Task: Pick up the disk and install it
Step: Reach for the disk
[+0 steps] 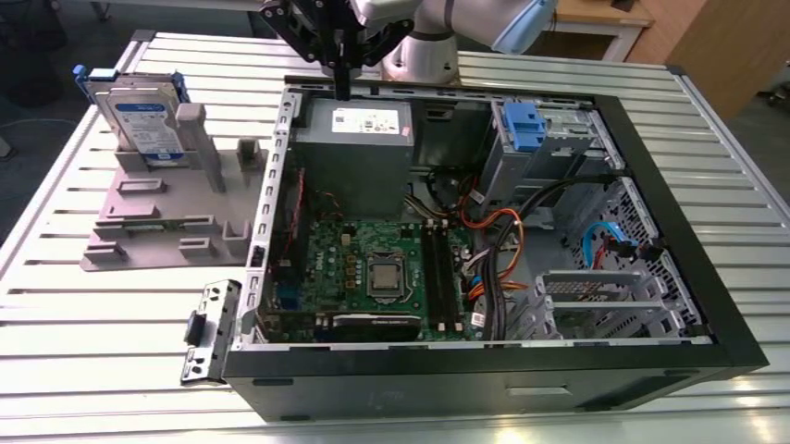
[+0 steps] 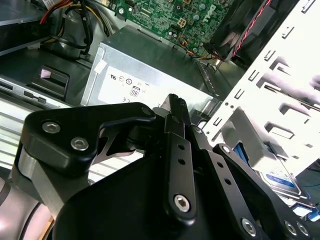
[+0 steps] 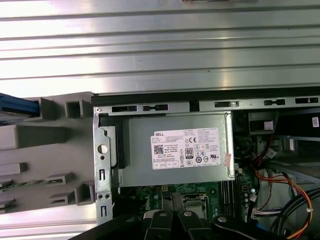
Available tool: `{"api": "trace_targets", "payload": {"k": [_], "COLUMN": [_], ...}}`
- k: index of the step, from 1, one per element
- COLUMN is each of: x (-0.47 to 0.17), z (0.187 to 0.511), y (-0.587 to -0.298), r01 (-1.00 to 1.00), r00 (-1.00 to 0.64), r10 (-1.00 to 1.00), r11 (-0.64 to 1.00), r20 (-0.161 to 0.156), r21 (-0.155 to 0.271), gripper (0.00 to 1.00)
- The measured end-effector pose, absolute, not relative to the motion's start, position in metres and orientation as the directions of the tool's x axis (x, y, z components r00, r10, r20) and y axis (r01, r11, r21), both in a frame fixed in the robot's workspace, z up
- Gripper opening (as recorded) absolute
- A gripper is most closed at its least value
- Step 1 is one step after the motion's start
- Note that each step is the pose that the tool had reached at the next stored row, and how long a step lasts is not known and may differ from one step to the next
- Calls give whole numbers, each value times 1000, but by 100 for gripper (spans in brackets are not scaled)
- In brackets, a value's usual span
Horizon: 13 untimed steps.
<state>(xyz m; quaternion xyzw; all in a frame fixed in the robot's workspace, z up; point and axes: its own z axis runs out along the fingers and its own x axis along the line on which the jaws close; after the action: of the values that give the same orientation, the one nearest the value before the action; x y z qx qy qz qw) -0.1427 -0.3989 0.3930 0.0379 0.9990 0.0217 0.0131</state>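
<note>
Gripper (image 1: 342, 91) hangs over far rim of open case (image 1: 494, 375), just above the end of the power supply (image 1: 358, 162). Fingers look pressed together, nothing held; same in second wrist view (image 2: 175, 104).

Disk (image 1: 140, 120) stands upright on edge in grey stand (image 1: 148, 222), blue bracket round it, label facing the exterior camera. Stand sits on the table (image 1: 99, 314) towards its far corner on the exterior view's left, just beside the case wall. Disk well apart from gripper, untouched.

Case lies on its side mid-table, board and cables exposed
</note>
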Motion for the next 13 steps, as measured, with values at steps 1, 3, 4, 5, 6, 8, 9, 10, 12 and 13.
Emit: {"api": "trace_targets", "payload": {"k": [1, 3, 4, 5, 6, 8, 9, 10, 12, 13], "x": [-146, -149, -150, -150, -150, -151, -152, -152, -152, -153], "z": [393, 392, 392, 392, 392, 392, 392, 392, 392, 392], "y": [-399, -399, -399, -399, -399, -399, -399, -399, -399, -399], "r01": [75, 75, 75, 75, 75, 75, 75, 75, 75, 75], "r00": [-997, -997, -997, -997, -997, -997, -997, -997, -997, -997], "r10": [76, 76, 76, 76, 76, 76, 76, 76, 76, 76], "r11": [996, 996, 996, 996, 996, 996, 996, 996, 996, 996], "r20": [-24, -24, -24, -24, -24, -24, -24, -24, -24, -24], "r21": [44, 44, 44, 44, 44, 44, 44, 44, 44, 44], "gripper": [10, 10, 10, 10, 10, 10, 10, 10, 10, 10]}}
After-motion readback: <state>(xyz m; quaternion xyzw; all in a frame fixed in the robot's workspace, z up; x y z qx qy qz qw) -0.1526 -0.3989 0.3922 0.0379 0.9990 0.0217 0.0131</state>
